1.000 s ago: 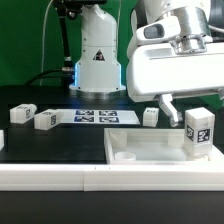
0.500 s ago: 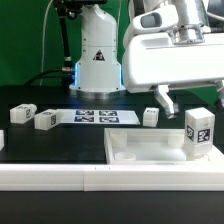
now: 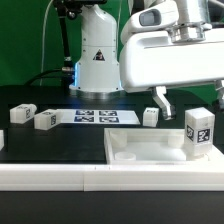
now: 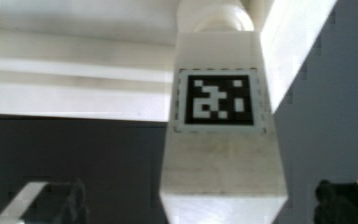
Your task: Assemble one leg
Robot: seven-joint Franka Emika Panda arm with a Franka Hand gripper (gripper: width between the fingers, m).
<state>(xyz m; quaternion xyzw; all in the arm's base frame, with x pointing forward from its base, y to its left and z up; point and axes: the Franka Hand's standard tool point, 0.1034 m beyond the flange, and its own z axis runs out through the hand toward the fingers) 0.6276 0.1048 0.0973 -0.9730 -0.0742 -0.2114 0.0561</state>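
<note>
A white leg [image 3: 199, 130] with a black-and-white tag stands upright in the corner of the large white slab [image 3: 150, 152] on the exterior view's right. My gripper [image 3: 160, 100] hangs above and to the left of it, apart from it, with both fingers showing in that view. In the wrist view the leg [image 4: 220, 110] lies between my two dark fingertips [image 4: 48, 204]; the gripper [image 4: 197, 206] is open and holds nothing. Three more legs lie on the table: two at the left [image 3: 22, 113] [image 3: 45, 119] and one near the middle [image 3: 150, 116].
The marker board [image 3: 95, 116] lies flat between the loose legs. The robot's white base [image 3: 97, 55] stands at the back. A white rail [image 3: 60, 178] runs along the table's front edge.
My gripper has moved a little up and toward the exterior view's left, away from the standing leg. The leg and the other parts have not moved.
</note>
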